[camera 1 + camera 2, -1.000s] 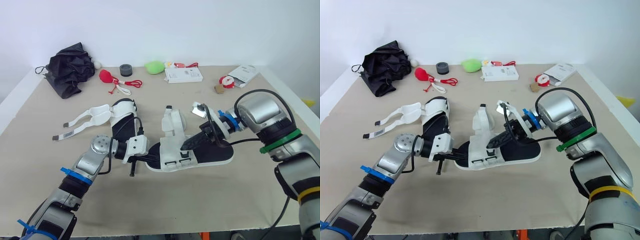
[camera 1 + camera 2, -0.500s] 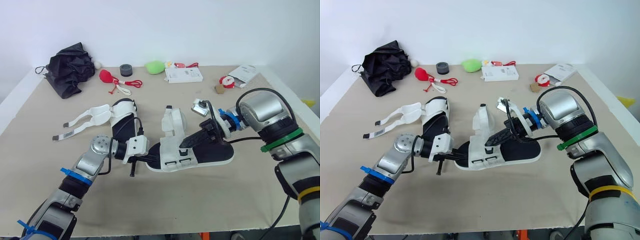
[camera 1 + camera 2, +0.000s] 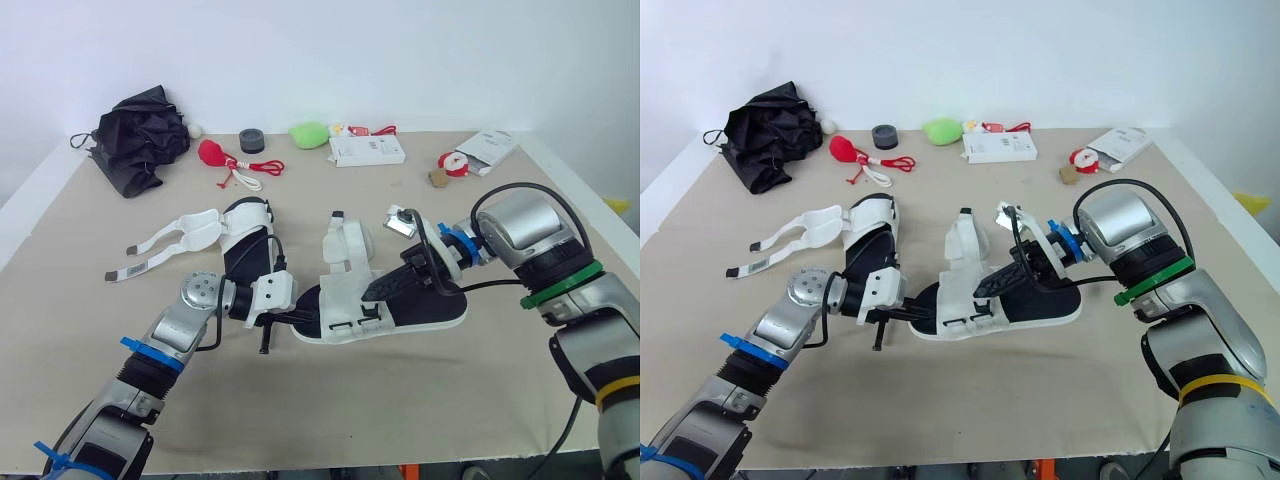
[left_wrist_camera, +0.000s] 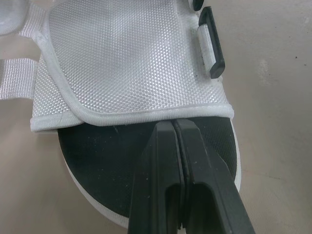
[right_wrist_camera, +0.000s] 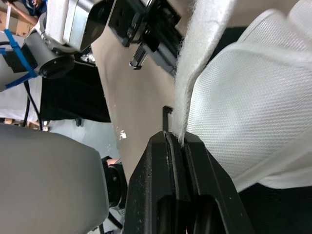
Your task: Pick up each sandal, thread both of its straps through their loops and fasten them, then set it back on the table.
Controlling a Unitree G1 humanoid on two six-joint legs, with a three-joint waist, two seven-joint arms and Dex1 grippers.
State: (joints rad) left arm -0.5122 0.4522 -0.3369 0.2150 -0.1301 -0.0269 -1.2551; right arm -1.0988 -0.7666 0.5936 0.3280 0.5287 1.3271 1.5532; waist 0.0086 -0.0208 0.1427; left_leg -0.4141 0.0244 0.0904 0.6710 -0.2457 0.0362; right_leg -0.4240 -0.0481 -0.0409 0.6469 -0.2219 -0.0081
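At mid-tabletop [image 3: 400,410], right gripper [image 3: 372,291] pinches the strap [image 5: 195,73] of the sandal [image 3: 425,312]; left gripper [image 4: 174,127], closed tight with nothing visibly between, steadies the toe [image 4: 97,187]; best to pull the strap taut, straight toward its loop [image 4: 211,51].

Sandal [image 3: 345,290]: white woven-textured upper, black footbed, apparently white sole; table [image 3: 400,400] beige.

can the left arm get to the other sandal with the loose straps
Probably yes: the other sandal lies just beyond the left end effector, nothing between. But that end effector is shut at the near sandal's toe while the right end effector pinches its strap, so it must leave that.
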